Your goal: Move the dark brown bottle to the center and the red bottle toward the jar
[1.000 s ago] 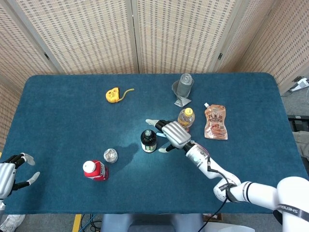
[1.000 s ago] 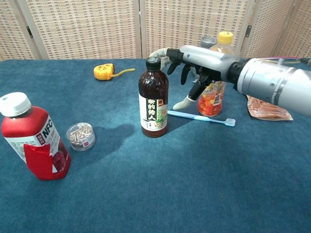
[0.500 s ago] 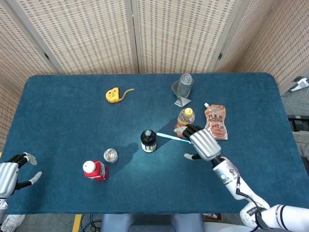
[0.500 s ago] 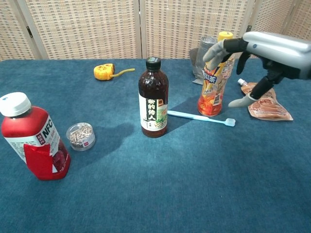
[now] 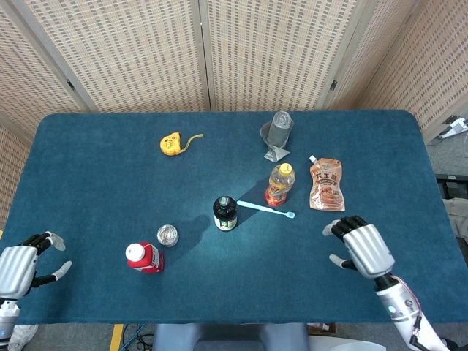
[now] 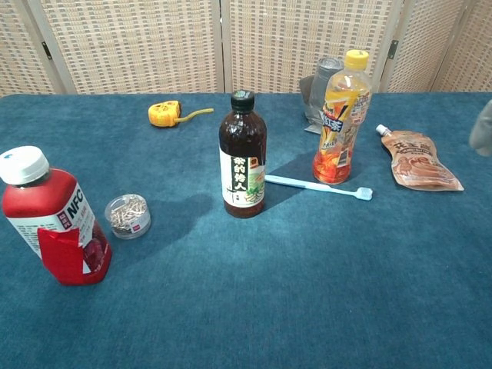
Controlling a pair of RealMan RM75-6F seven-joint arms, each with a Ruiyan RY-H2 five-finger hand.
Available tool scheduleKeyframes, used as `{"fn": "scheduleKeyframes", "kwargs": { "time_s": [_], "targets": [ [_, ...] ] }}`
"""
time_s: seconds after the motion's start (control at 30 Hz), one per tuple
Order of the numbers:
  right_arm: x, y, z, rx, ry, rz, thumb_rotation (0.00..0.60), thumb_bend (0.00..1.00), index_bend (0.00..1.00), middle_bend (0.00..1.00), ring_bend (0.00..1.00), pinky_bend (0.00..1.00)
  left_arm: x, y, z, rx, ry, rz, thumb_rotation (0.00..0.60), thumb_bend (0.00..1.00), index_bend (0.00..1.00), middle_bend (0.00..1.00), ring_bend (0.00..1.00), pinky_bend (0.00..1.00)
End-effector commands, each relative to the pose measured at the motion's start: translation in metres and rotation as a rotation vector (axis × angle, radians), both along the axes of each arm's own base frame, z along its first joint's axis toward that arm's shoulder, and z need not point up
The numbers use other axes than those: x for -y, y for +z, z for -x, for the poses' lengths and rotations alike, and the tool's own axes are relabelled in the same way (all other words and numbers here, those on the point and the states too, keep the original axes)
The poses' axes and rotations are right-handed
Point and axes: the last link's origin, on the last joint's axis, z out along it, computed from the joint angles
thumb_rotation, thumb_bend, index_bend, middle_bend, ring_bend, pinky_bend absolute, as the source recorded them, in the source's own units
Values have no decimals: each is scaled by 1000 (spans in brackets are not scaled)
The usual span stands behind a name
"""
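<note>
The dark brown bottle (image 5: pixel 225 213) (image 6: pixel 243 157) stands upright near the middle of the blue table, with nothing touching it. At the front left stands the red bottle (image 5: pixel 143 257) (image 6: pixel 54 219) with a white cap. A small clear jar (image 5: pixel 167 235) (image 6: pixel 127 215) sits just to its right. My right hand (image 5: pixel 362 247) hangs over the front right of the table, well away from the dark bottle, fingers apart and holding nothing. Only a blurred sliver of that right hand (image 6: pixel 483 129) shows in the chest view. My left hand (image 5: pixel 22 265) is at the front left edge, open and empty.
An orange drink bottle (image 5: pixel 281 183) (image 6: pixel 340 115) stands right of the dark bottle, with a blue toothbrush (image 5: pixel 265 209) (image 6: pixel 319 186) lying between them. A brown pouch (image 5: pixel 327 185) lies further right. A clear grey container (image 5: pixel 277 135) and a yellow tape measure (image 5: pixel 170 143) sit at the back.
My right hand has moved away from the dark brown bottle's neck area and drawn back to the front right of the table. The bottle stays standing. The left hand has barely moved.
</note>
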Motion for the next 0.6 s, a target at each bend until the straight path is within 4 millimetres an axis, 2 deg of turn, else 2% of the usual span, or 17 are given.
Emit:
{"fn": "scheduleKeyframes", "kwargs": {
  "time_s": [0.03, 0.33, 0.43, 0.5, 0.6],
  "targets": [
    [-18, 14, 18, -33, -33, 43, 600, 0, 474, 469, 380, 400, -1, -1, 0, 2, -1, 1, 600, 201, 503, 425, 391, 596],
    [-48, 36, 29, 8, -44, 127, 600, 0, 477, 470, 381, 400, -3, -16, -7, 71, -20, 27, 600, 201, 441, 408, 383, 596],
    [-54, 43, 31, 27, -29, 146, 600, 0, 480, 472, 385, 400, -5, -24, -8, 96, -14, 65, 600, 201, 356, 314, 318, 556],
    [-58, 47, 31, 41, -16, 155, 600, 0, 485, 477, 391, 400, -7, -29, -9, 100, -13, 86, 600, 201, 273, 221, 217, 470],
    [-62, 53, 31, 56, -2, 165, 600, 0, 487, 478, 393, 400, -11, -37, -11, 114, -8, 110, 600, 185, 193, 138, 137, 379]
  ]
}}
